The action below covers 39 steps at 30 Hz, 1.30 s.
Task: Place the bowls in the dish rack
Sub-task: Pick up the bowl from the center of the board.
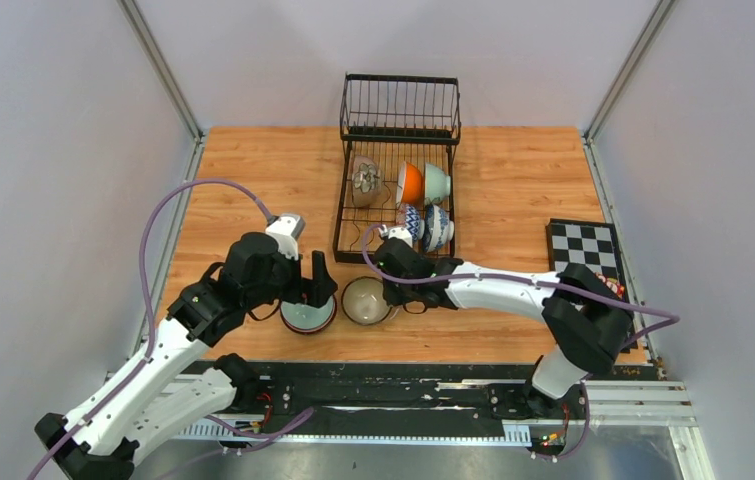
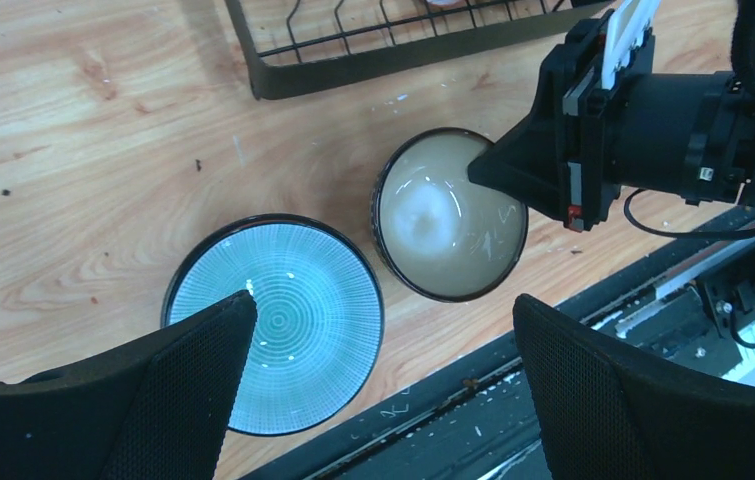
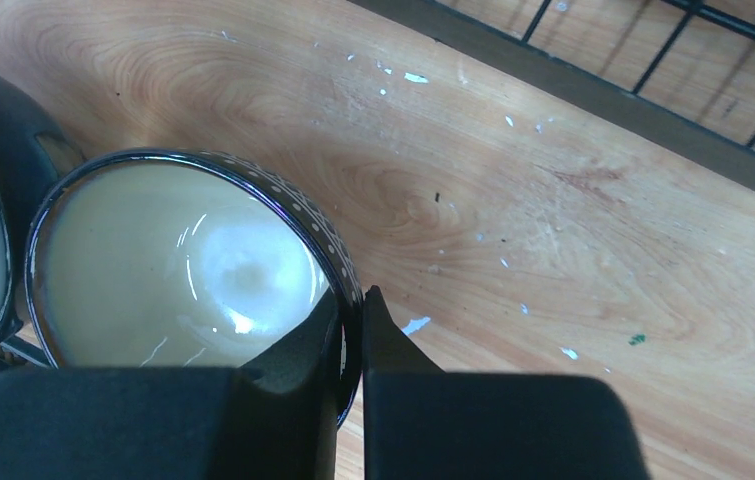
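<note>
The black wire dish rack (image 1: pixel 398 130) stands at the back middle and holds several bowls: a grey patterned one (image 1: pixel 365 180), an orange one (image 1: pixel 410 184), a pale green one (image 1: pixel 437 182) and two blue-and-white ones (image 1: pixel 423 224). Two bowls sit side by side on the table in front of it: a teal ribbed bowl (image 1: pixel 308 316) (image 2: pixel 278 325) and a dark bowl with a cream inside (image 1: pixel 366 301) (image 2: pixel 450 215) (image 3: pixel 173 270). My right gripper (image 1: pixel 393 290) (image 3: pixel 353 315) is shut on the cream bowl's right rim, one finger inside and one outside. My left gripper (image 1: pixel 315 290) (image 2: pixel 383 303) is open above the teal bowl.
A black-and-white checkered board (image 1: pixel 583 248) lies at the right edge. The rack's front frame shows in the left wrist view (image 2: pixel 373 60) and the right wrist view (image 3: pixel 603 95). The black base rail (image 1: pixel 393 385) runs along the near edge, close in front of both bowls.
</note>
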Available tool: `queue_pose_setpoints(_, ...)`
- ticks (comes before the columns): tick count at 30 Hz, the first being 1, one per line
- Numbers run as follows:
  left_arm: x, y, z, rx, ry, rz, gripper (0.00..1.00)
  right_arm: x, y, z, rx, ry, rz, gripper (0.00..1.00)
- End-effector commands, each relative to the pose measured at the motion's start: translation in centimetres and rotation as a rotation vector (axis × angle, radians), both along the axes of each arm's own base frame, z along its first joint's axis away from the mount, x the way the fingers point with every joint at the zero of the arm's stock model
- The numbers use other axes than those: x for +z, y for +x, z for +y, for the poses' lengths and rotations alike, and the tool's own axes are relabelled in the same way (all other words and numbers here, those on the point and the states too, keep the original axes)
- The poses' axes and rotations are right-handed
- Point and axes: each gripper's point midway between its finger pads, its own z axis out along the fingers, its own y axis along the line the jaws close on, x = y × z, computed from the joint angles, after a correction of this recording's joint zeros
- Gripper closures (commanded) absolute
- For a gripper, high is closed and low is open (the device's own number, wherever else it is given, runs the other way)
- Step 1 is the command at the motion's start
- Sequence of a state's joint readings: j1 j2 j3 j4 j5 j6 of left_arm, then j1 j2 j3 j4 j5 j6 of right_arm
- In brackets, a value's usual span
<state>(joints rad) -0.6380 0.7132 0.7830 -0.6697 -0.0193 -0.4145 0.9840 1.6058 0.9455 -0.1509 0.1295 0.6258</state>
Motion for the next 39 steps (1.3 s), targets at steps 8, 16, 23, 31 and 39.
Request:
queue_pose_setpoints(8,-0.5,-0.7,-3.7,-0.077,-0.053,0.053,0.00,5.9,-1.0,-1.2,0.012,0.004,-0.159,0.97)
queue_pose_setpoints(16,-1.7,-0.6,-4.9,-0.049,-0.012,0.067,0.02,10.0,-2.2,-1.8,0.019,-0.004,-0.266,0.97)
queue_pose_setpoints(23,-2.4,-0.6,-5.5,-0.019,0.032,0.072,0.15,12.2,-3.0,-1.6,0.027,-0.029,-0.333,0.97)
queue_pose_setpoints(31,-3.2,-0.9,-7.0,-0.032,0.045,0.080,0.38,13.8,-3.2,-1.2,0.027,-0.057,-0.390,0.97)
queue_pose_setpoints(39,-3.6,-1.0,-7.4,-0.036,0.067,0.080,0.62,14.5,-3.0,-0.6,0.030,-0.071,-0.411,0.97)
